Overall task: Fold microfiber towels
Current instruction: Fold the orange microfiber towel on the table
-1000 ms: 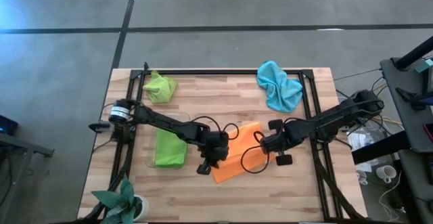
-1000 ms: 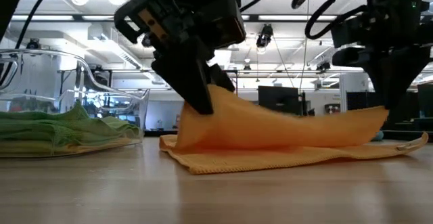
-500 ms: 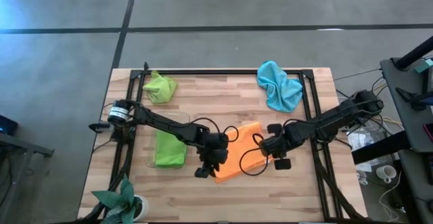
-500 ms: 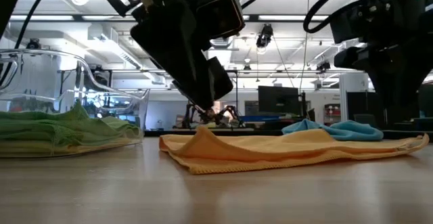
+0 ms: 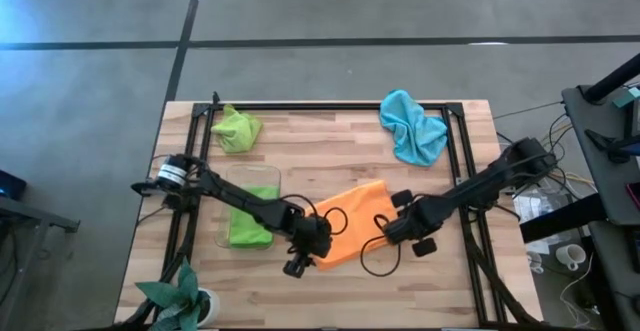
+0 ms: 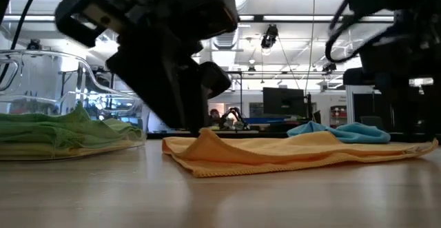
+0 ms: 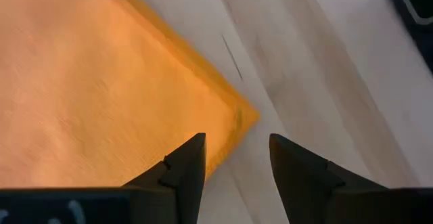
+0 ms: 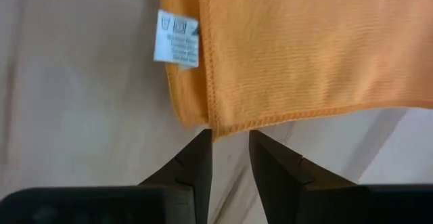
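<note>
From above, the orange towel point(image 5: 352, 223) lies folded on the wooden table point(image 5: 330, 141), tilted, between both arms; one second ago its upper layer was held raised, and it is now laid down. The left gripper point(image 5: 300, 259) sits at the towel's near-left corner and the right gripper point(image 5: 400, 233) at its near-right corner, both moved toward the table's front edge. A lime green towel point(image 5: 251, 218) rests folded in the clear tray point(image 5: 222, 233); another green towel point(image 5: 236, 129) and the light blue towel point(image 5: 412, 126) lie crumpled at the far side. At table height, the orange towel point(image 6: 289, 151) lies flat with one small peak near the left arm, where before it was tented between both grippers. The left wrist view shows the left gripper point(image 7: 237, 149) with fingers parted, empty, over the towel's corner point(image 7: 238, 116). The right wrist view shows the right gripper point(image 8: 230, 146) with fingers narrowly apart, holding nothing, at the hem by the white care label point(image 8: 176, 39). Judgement: one fold is complete; both grippers have just let go of the laid-down layer.
</note>
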